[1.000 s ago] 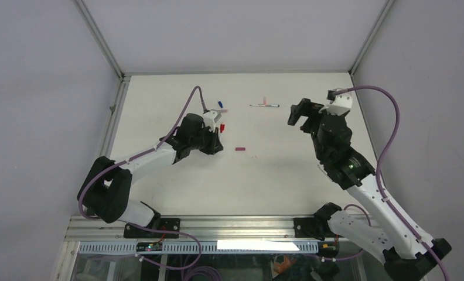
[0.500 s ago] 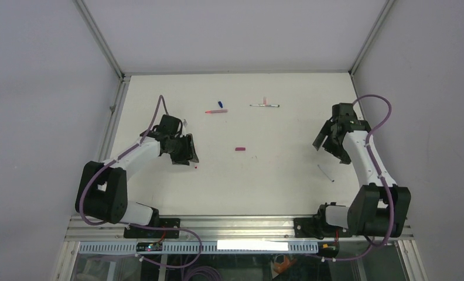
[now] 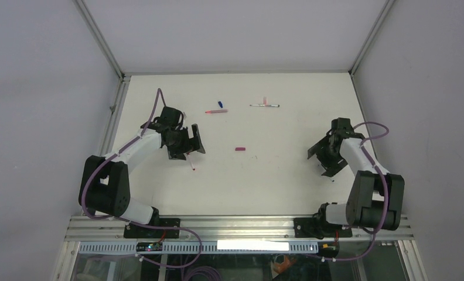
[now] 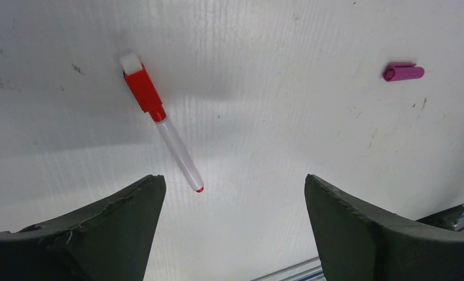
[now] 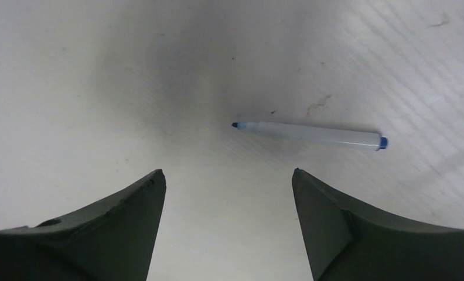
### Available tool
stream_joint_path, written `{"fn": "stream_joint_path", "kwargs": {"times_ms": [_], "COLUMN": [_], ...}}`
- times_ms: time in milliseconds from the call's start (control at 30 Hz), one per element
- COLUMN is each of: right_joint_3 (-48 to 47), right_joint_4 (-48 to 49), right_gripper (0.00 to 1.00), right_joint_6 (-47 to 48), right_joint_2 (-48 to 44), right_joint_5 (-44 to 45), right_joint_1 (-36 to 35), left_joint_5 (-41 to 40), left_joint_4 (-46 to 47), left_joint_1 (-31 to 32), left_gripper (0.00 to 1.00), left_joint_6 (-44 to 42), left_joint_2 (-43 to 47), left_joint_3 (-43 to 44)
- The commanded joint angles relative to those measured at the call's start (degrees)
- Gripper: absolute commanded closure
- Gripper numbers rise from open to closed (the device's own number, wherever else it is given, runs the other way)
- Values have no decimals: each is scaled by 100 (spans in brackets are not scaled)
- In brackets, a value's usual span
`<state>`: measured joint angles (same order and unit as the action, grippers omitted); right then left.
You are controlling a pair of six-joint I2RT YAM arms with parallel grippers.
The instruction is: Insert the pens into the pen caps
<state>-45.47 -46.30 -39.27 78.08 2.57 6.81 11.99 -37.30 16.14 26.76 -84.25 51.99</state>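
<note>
Our left pincer (image 4: 232, 187) stands wide open and holds nothing. Its fingers (image 4: 101, 252) frame bare counter (image 4: 276, 117), and the red pen (image 4: 159, 132) lies free just beyond them. This pen carries a red cap (image 4: 143, 91) on one end, so we judge this pair as finished; open jaws fit a pen that needs no more holding. Further right lies the magenta cap (image 4: 403, 72), alone and apart from any pen. We think it waits for its partner.

Our right pincer (image 5: 227, 175) is open too, and empty. It hangs low over the blue pen (image 5: 309, 133), which rests flat on the counter just beyond the fingertips, not between them. The writing tip is bare, so this pen is not yet capped. We judge that the pincer is placed here to take the barrel near its middle, which would leave the tip free for a cap.

Seen from above, the blue cap (image 3: 221, 104) lies at the far side, left of the middle, well apart from the right pincer at the near right. Just beside it is the pink pen (image 3: 216, 110), and the far pen (image 3: 269, 106) lies further right. Because of this distance, we judge that the blue pen must travel, or the left arm must bring the cap.
</note>
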Motion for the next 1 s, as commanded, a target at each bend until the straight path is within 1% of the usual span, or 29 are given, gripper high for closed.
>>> {"fn": "stream_joint_path", "kwargs": {"times_ms": [0, 100, 200, 267, 300, 367, 433, 500, 567, 667, 733, 967], "right_joint_3": [346, 598, 653, 610, 596, 615, 816, 1067, 1304, 1529, 1505, 1172], "right_joint_4": [1166, 1294, 592, -89, -404, -900, -1001, -917, -687, -382, -304, -141], "right_gripper": [19, 20, 22, 25, 25, 25, 25, 26, 27, 32, 33, 33], "right_joint_6": [-1494, -2573, -3837, -4653, -5117, -5709, -6155, -6443, -6638, -6747, -6636, -6351], "right_joint_2": [-945, -1526, -1933, -2068, -2082, -1990, -1947, -2005, -2164, -2321, -2310, -2023], "right_joint_5": [-606, -325, 94, 214, 173, -49, -478, -611, -502, -299, -69, 33], "right_joint_1": [48, 48, 49, 53, 63, 74, 111, 172, 300, 539, 755, 1223], "left_joint_5": [-7, 64, 112, 115, 119, 142, 199, 240, 252, 275, 280, 286], "left_joint_4": [16, 14, 4, 9, 8, 5, -2, -13, -41, -143, -198, -281], "left_joint_1": [3, 3, 3, 3, -5, -6, -14, -36, -70, -130, -153, -208], "left_gripper": [8, 8, 8, 7, 7, 7, 7, 7, 7, 7, 7, 7], "left_joint_6": [57, 3, -26, -52, -64, -87, -120, -162, -232, -329, -376, -433], "left_joint_2": [5, -53, -67, -48, -33, -38, -48, -54, -54, -80, -98, -184], "left_joint_3": [354, 451, 507, 534, 554, 600, 640, 666, 696, 816, 900, 1132]}}
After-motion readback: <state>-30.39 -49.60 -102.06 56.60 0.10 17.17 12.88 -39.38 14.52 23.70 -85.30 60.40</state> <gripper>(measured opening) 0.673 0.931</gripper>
